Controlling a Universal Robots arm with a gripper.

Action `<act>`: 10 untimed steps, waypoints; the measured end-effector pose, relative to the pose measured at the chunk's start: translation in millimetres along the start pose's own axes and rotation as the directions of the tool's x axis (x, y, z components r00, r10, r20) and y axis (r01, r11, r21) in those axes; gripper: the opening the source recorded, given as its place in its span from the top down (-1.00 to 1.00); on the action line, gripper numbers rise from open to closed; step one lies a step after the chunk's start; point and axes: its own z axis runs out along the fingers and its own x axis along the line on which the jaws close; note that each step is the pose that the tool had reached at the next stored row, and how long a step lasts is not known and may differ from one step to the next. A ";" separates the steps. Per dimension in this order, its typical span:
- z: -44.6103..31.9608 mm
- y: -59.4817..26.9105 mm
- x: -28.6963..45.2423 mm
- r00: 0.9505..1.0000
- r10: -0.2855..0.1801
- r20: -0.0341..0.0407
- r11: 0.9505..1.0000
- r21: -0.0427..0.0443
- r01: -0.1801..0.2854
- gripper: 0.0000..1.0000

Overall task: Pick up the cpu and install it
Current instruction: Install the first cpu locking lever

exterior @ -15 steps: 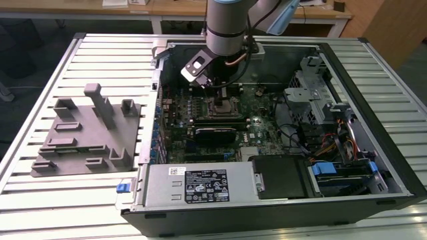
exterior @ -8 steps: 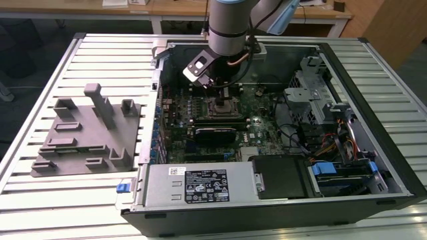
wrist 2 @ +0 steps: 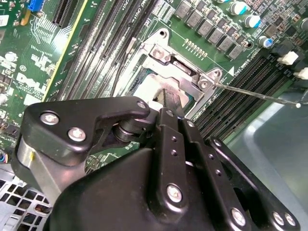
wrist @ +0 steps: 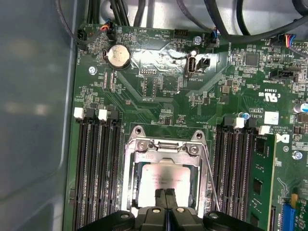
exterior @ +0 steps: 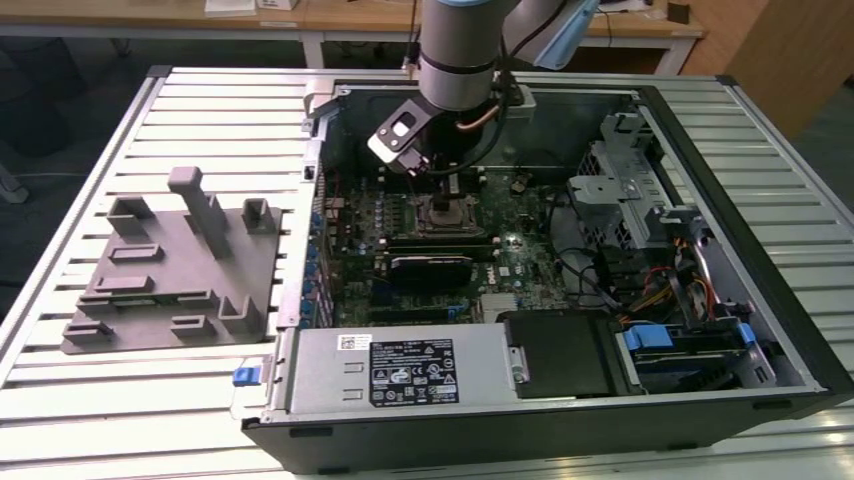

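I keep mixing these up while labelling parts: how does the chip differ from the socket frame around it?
The chip is a flat, pale silvery square with a plain top; the socket frame is a metal border with screws at its corners. The chip lies inside, the frame surrounds it. The pincer has its tips on the chip, not on the frame. Both are square, metallic and sit on the green board.

- Slatted metal table (exterior: pixel 200 110), pale ribbed top.
- Open computer case (exterior: pixel 561 400) lies flat on it.
- Grey plastic fixture block (exterior: pixel 174 270) rests on slats just beside the case, toward the exterior view's left.
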 end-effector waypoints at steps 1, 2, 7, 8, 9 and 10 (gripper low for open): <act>-1.7 0.0 0.0 1.000 0.000 0.000 1.000 0.000 0.000 0.79; -4.3 0.0 0.0 1.000 0.000 0.000 1.000 0.000 0.000 0.79; -22.2 0.0 0.1 1.000 0.000 0.000 1.000 0.000 0.000 0.79; -29.3 0.0 0.1 1.000 0.000 0.000 1.000 0.000 0.000 0.79; -33.4 -0.1 0.1 1.000 0.000 0.000 1.000 0.000 0.000 0.79; -37.6 -0.1 0.1 1.000 0.000 0.000 1.000 0.000 0.000 0.79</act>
